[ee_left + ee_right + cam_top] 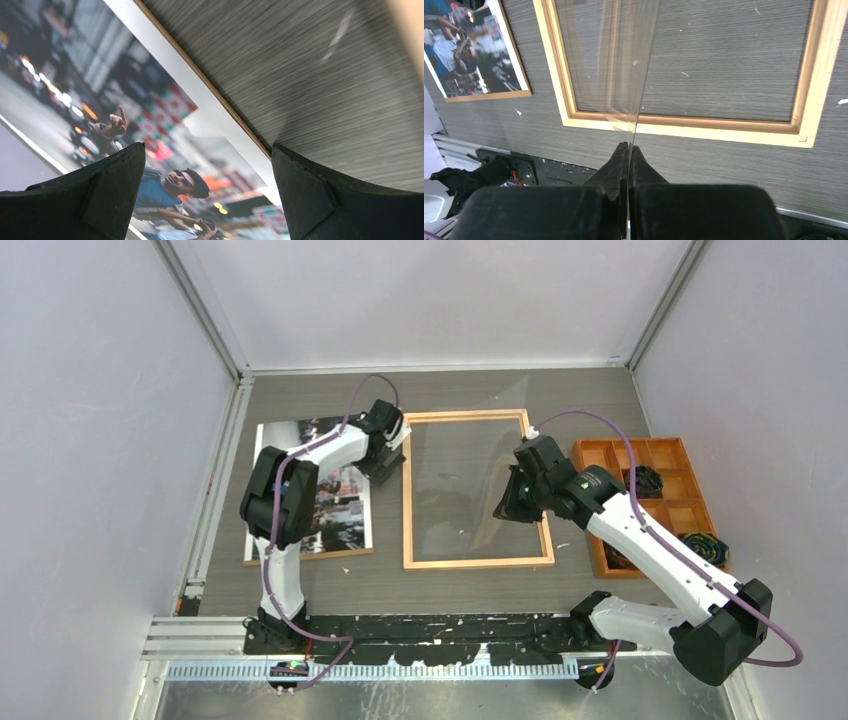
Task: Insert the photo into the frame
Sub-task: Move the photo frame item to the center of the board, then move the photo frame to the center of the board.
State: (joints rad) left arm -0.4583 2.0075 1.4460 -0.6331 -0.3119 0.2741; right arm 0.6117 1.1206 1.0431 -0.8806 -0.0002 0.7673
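- On the counter [450,585], the frame [478,562] lay flat at centre.
- The photo [345,508] lay face up to its left, apart from it.
- A clear pane [624,60] was pinched, tilted over the frame, in the closed right jaws.
- The left jaws stood wide open astride the photo's right edge. They would best close on the white margin only, then lift level.
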